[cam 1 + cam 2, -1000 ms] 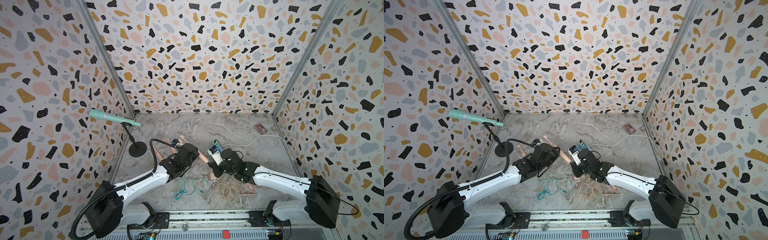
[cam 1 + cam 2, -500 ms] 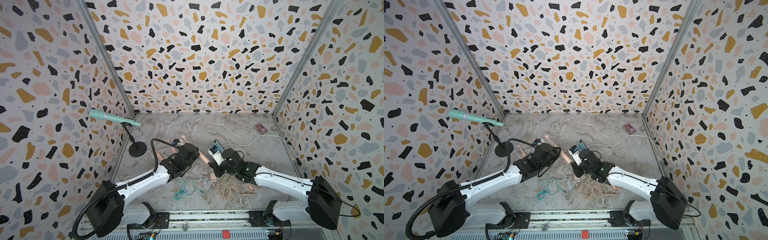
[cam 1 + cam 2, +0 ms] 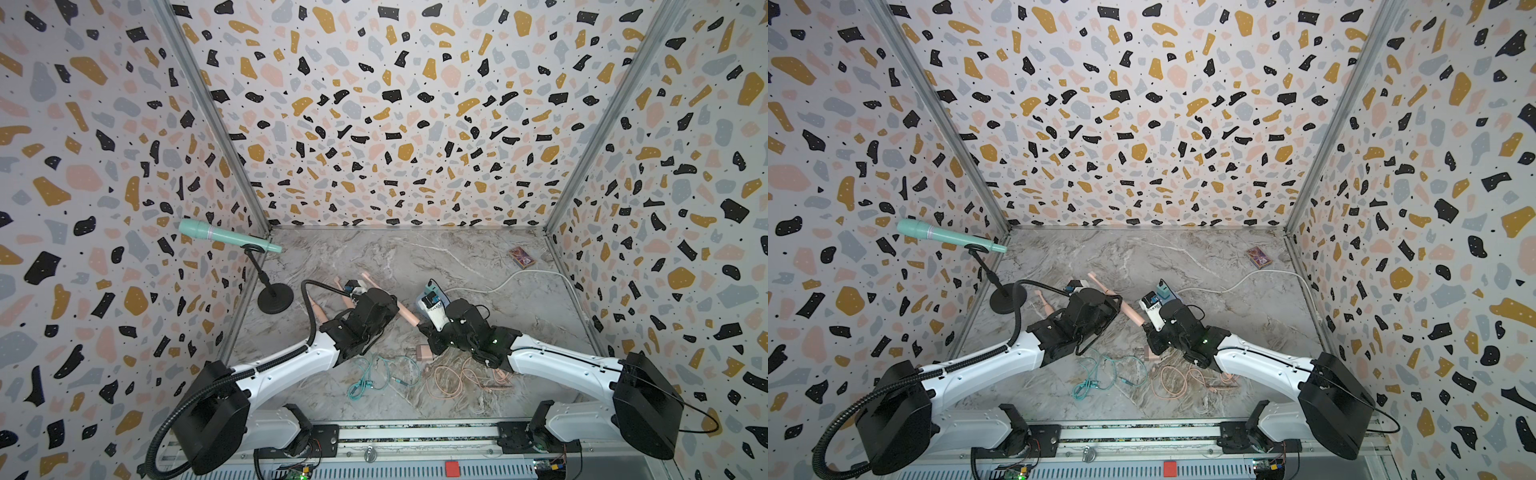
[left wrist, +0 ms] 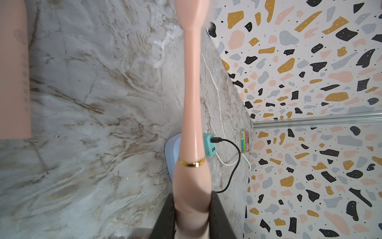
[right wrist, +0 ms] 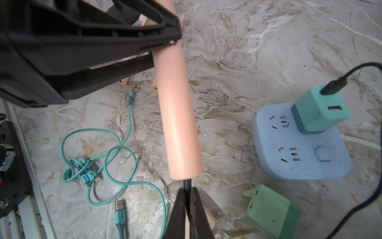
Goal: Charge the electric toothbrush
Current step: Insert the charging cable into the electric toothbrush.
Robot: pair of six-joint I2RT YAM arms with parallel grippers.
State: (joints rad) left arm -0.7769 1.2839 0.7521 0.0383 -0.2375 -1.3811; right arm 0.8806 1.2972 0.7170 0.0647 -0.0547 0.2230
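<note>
The electric toothbrush (image 5: 179, 124) is a long pink stick held level above the marble floor. My left gripper (image 4: 192, 198) is shut on its thick handle, and its black fingers (image 5: 124, 41) show in the right wrist view. In both top views the handle end (image 3: 405, 312) (image 3: 1129, 309) pokes out toward my right gripper (image 3: 424, 328). My right gripper (image 5: 187, 189) is shut on a black cable plug (image 5: 187, 184), whose tip meets the handle's flat end. How deep it sits I cannot tell. The black cable (image 5: 351, 74) runs to a teal USB charger (image 5: 318, 111) in a blue power strip (image 5: 299, 161).
A teal cable (image 5: 115, 149) and a peach cable (image 3: 457, 380) lie tangled near the front. A green charger (image 5: 272, 209) sits by the strip. Other pink pieces (image 3: 318, 311) lie under the left arm. A microphone stand (image 3: 274, 297) stands left; a small box (image 3: 521, 256) lies back right.
</note>
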